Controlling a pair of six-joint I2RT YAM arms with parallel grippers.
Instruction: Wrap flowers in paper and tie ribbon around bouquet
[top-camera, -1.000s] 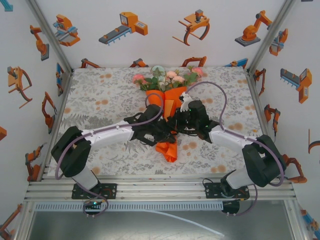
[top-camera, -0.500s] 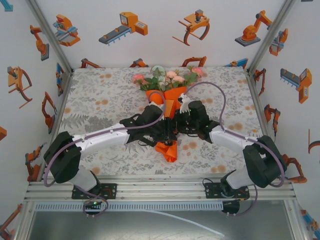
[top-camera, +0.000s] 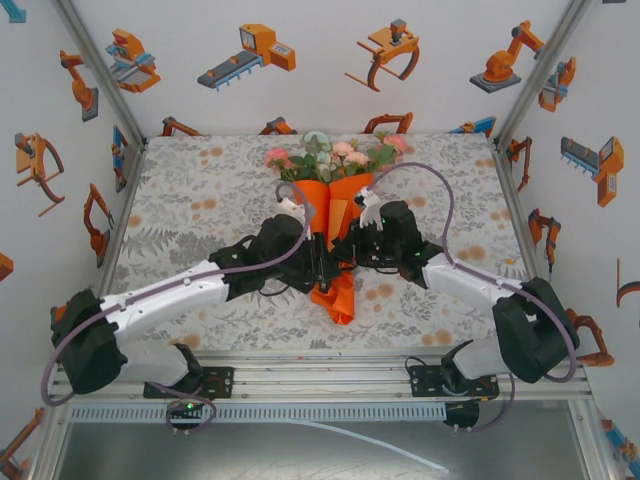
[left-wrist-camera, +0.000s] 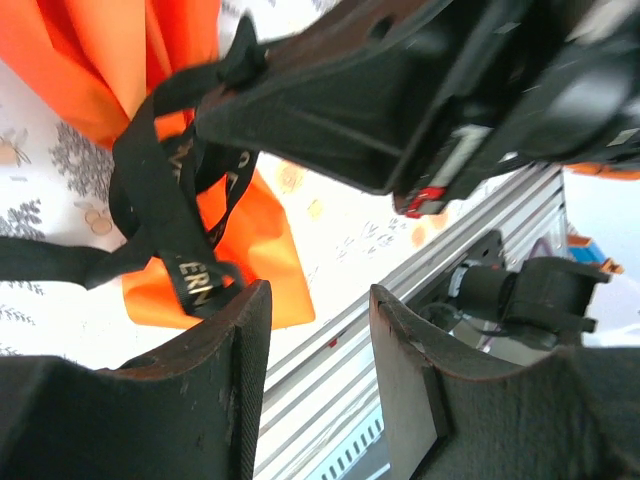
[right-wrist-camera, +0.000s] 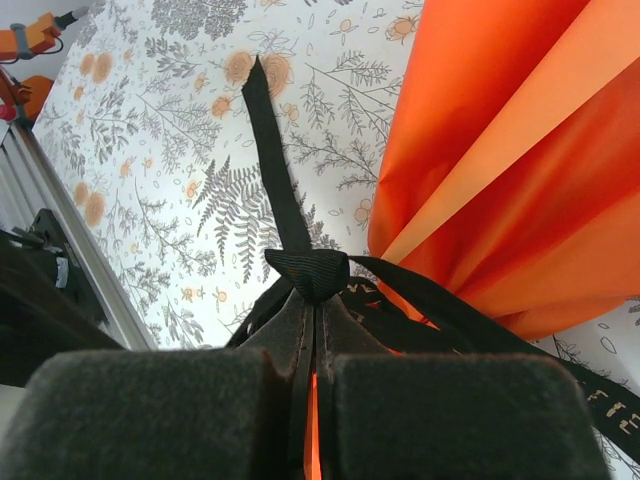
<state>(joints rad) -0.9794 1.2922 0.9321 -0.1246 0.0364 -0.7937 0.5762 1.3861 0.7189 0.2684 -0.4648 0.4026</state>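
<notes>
Bouquet: we see it lying near the middle of the desk, wide end toward the far side and narrow tip toward the arms.
Flowers: pink, white and pale-green heads with green leaves stick out beyond the wide end of the cone.
Paper: bright orange, folded into a cone. Its pleats fan out in the right wrist view, and the narrow end lies crumpled on the cloth between the two arms.
Ribbon: black, narrow, with pale lettering. Several loops gather at the narrow part of the cone, though we cannot tell whether they go all the way around it. One tail runs flat over the patterned cloth, away from the right hand.
Right hand: closed, pinching a fold of the ribbon between its pads, just beside the paper.
Left hand: jaws apart with nothing between them — through the gap we see the metal rail at the near edge. A lettered stretch of ribbon hangs behind one of its fingers.
Arms: both reach in from the near edge and meet over the lower half of the cone, their hands close together.
Desk cover: a grey leaf-and-flower print with orange spots.
</notes>
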